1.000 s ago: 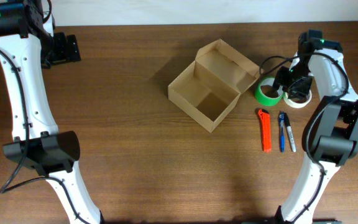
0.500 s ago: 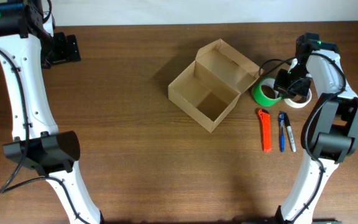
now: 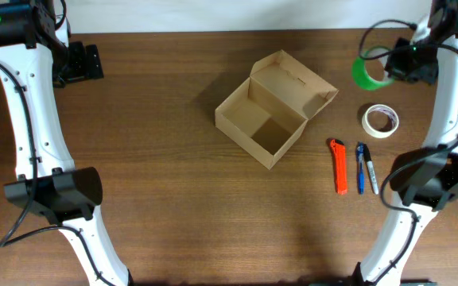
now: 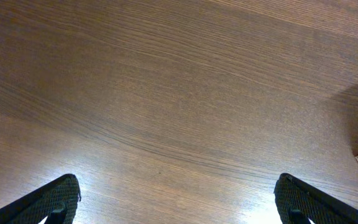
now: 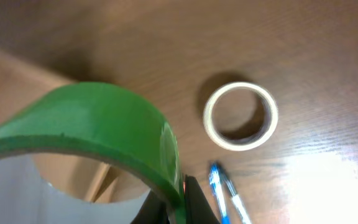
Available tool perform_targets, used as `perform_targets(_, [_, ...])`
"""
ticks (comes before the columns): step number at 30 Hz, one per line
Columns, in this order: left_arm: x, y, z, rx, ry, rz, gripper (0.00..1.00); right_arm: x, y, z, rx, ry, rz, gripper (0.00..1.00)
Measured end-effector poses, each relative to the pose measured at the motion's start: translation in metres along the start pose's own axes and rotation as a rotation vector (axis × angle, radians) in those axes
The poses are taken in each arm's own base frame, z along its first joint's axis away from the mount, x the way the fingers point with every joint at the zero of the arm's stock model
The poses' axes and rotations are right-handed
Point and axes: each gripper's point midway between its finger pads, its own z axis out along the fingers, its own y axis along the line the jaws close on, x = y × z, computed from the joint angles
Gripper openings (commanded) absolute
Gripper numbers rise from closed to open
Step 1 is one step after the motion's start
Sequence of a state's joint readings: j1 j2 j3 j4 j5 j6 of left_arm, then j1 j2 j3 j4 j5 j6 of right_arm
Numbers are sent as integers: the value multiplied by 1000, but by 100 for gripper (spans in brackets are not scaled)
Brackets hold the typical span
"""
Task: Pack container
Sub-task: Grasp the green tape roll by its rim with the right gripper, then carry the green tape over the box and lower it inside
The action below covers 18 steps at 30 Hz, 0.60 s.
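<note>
The container [image 3: 273, 111] is a tan cardboard box standing open mid-table, its flap lid [image 3: 293, 79] tilted back to the far right. My right gripper [image 3: 384, 70] is shut on the wall of a green tape roll [image 3: 366, 71], lifted above the table to the right of the box. In the right wrist view the green tape roll [image 5: 104, 118] fills the left half, pinched between the right gripper [image 5: 178, 208] jaws, with the container [image 5: 5, 74] below it. My left gripper [image 3: 82, 62] rests far left, and the left wrist view shows this left gripper [image 4: 179, 205] open over bare wood.
A white tape roll [image 3: 380, 121] lies flat on the table right of the box, also the pale ring [image 5: 240, 116] in the right wrist view. Nearer the front lie an orange cutter [image 3: 339, 167] and a blue pen and a black-capped grey marker side by side.
My right gripper shut on the green tape roll beside the white roll and raised it off the table, toward the far edge. The left arm has stayed still.
</note>
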<state>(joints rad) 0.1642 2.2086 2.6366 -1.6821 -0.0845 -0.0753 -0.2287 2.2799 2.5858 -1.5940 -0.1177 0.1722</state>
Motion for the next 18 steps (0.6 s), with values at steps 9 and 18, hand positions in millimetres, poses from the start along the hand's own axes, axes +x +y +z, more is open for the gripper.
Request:
perform_targets(9, [0, 0, 0, 0, 0, 0, 100, 69, 168, -42, -127, -29, -487, 4])
perform_targets(18, [0, 0, 0, 0, 0, 0, 100, 113, 265, -28, -145, -101, -751, 4])
